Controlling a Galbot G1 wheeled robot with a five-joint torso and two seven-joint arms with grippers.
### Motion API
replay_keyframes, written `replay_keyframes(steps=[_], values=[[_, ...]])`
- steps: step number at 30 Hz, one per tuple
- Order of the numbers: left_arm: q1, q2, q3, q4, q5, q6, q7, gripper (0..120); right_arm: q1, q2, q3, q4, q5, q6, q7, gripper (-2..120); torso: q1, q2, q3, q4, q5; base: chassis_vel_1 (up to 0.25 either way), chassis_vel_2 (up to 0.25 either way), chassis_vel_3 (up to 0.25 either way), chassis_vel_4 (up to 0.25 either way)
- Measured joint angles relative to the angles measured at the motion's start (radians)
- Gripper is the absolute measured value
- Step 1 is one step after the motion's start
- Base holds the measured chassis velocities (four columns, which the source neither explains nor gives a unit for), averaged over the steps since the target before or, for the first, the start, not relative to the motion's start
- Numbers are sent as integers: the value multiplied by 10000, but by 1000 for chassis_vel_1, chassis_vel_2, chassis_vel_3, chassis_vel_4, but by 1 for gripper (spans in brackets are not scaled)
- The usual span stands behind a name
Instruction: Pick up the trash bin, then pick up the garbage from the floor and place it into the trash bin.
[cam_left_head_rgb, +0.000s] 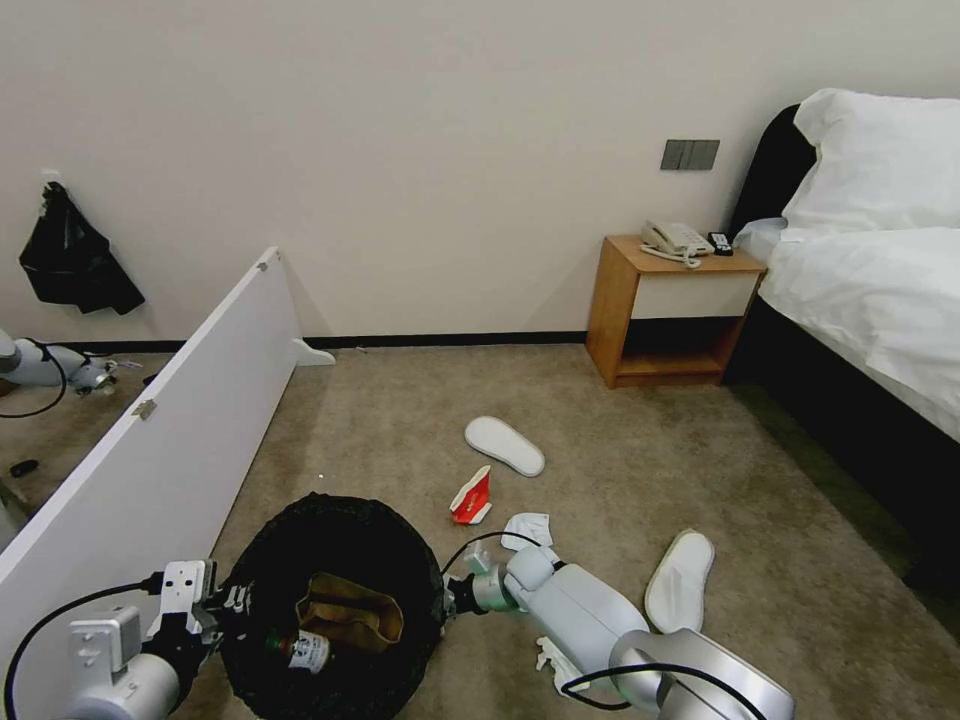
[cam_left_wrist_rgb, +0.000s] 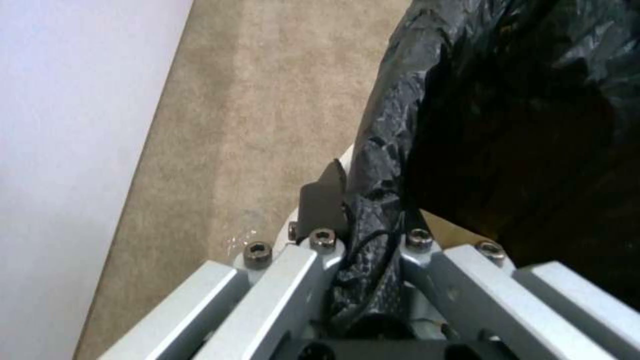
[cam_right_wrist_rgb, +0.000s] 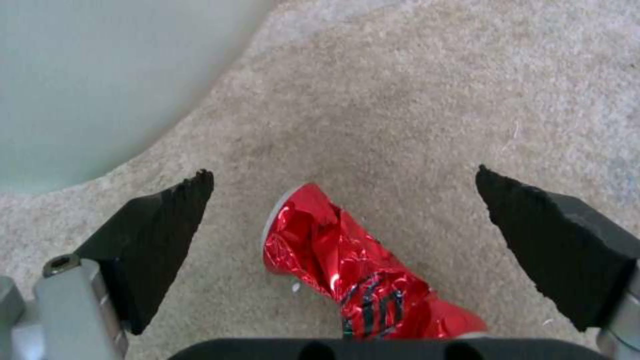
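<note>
The trash bin (cam_left_head_rgb: 335, 520), lined with a black bag (cam_left_wrist_rgb: 393, 150), stands low in the head view. A brown paper bag (cam_left_head_rgb: 350, 612) and a small bottle (cam_left_head_rgb: 300, 652) lie inside it. My left gripper (cam_left_head_rgb: 215, 600) (cam_left_wrist_rgb: 373, 210) is shut on the bin's rim, one finger (cam_left_wrist_rgb: 323, 200) outside. My right gripper (cam_left_head_rgb: 455, 592) (cam_right_wrist_rgb: 343, 172) hangs open just right of the bin, low over the carpet, its fingers (cam_right_wrist_rgb: 167, 230) straddling a crumpled red can (cam_right_wrist_rgb: 347, 265). The bin's white wall (cam_right_wrist_rgb: 87, 75) is close beside it. On the floor lie a red-and-white carton (cam_left_head_rgb: 472, 497), white tissues (cam_left_head_rgb: 527, 528) and two white slippers (cam_left_head_rgb: 505, 445) (cam_left_head_rgb: 680, 580).
A white partition board (cam_left_head_rgb: 160, 450) (cam_left_wrist_rgb: 60, 150) runs along the left, close to the bin. A wooden nightstand (cam_left_head_rgb: 670, 310) with a phone and a bed (cam_left_head_rgb: 870, 300) stand at the right. A limp black bag (cam_left_head_rgb: 75, 260) hangs on the far wall. Open carpet lies ahead.
</note>
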Motion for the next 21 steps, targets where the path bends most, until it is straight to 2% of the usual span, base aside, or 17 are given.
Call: replay_keyframes(steps=[5, 13, 21], values=[[50, -19, -26, -48, 16, 0, -2, 3, 48, 0, -58, -206, -377, -11, 156, 100, 0, 1, 0, -1, 1, 0, 0, 0, 0], [41, -99, -27, -108, 48, 0, -22, 3, 332, 0, 32, -791, -1724, -18, 651, 100, 0, 1, 0, -1, 1, 0, 0, 0, 0], [-13, -146, 19, -106, 98, 0, -34, 3, 356, 0, 59, -1015, -1936, -152, 981, 100, 1, 0, 0, -2, 1, 0, 0, 0, 0]])
